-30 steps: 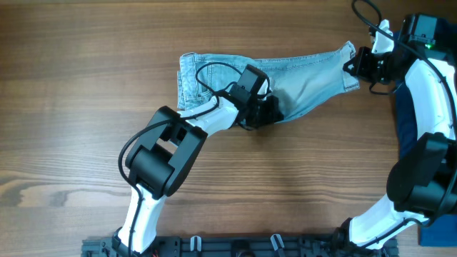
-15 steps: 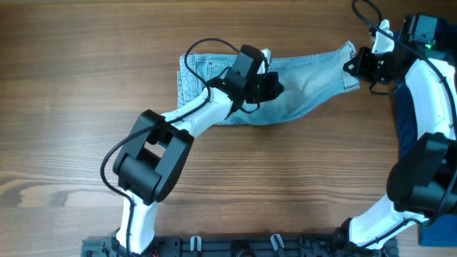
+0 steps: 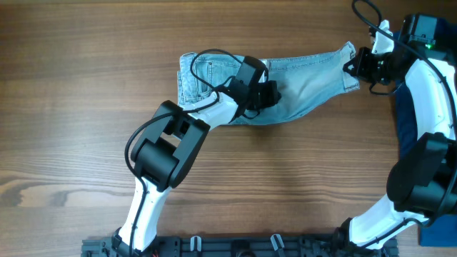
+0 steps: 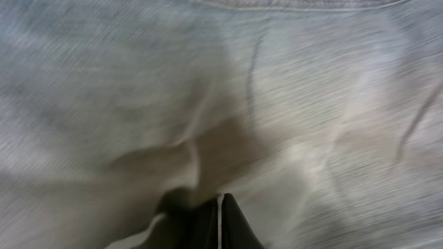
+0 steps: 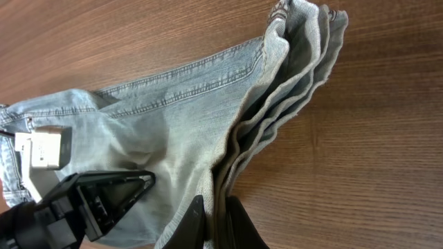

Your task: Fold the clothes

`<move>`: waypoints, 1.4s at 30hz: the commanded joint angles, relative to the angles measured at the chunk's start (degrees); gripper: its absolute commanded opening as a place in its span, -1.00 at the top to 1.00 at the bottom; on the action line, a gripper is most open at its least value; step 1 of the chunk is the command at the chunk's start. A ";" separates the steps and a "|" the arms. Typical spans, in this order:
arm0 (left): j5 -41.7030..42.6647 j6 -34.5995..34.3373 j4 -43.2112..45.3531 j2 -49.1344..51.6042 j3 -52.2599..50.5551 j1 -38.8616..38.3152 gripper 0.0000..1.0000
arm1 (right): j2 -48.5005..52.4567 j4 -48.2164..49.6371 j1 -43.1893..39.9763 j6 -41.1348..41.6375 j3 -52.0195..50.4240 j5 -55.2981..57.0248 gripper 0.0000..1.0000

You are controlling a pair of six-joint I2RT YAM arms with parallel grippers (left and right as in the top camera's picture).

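The shorts [image 3: 307, 78] lie across the far side of the table [image 3: 86, 107], waistband left, hems right. My left arm covers their middle. My left jaws are closed, sliding over the cloth there, and that view is only blurred denim. My right jaws are closed on the stacked hem edges. Dark cloth [image 3: 404, 125] lies mostly hidden under my right arm. The table is brown wood.

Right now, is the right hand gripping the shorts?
Yes, the right hand is shut on the layered edge of the shorts.
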 commanded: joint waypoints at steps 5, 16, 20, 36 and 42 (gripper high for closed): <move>-0.09 0.11 0.39 -1.44 8.11 2.93 0.92 | -0.59 -0.17 0.35 -0.28 0.15 0.17 0.91; -8.72 1.84 -2.80 2.36 8.50 4.39 0.92 | -0.59 -0.39 0.39 -0.31 0.13 0.20 0.91; -9.60 1.84 -0.57 5.97 8.50 4.76 0.92 | -0.59 -0.44 0.42 -0.35 0.13 0.20 0.91; -4.96 1.84 7.28 3.74 10.67 7.91 0.92 | -0.59 0.92 5.25 -4.55 0.17 0.92 0.91; -5.25 1.99 3.96 -5.81 10.67 11.61 0.92 | -0.61 1.33 10.49 -8.66 0.31 0.83 0.91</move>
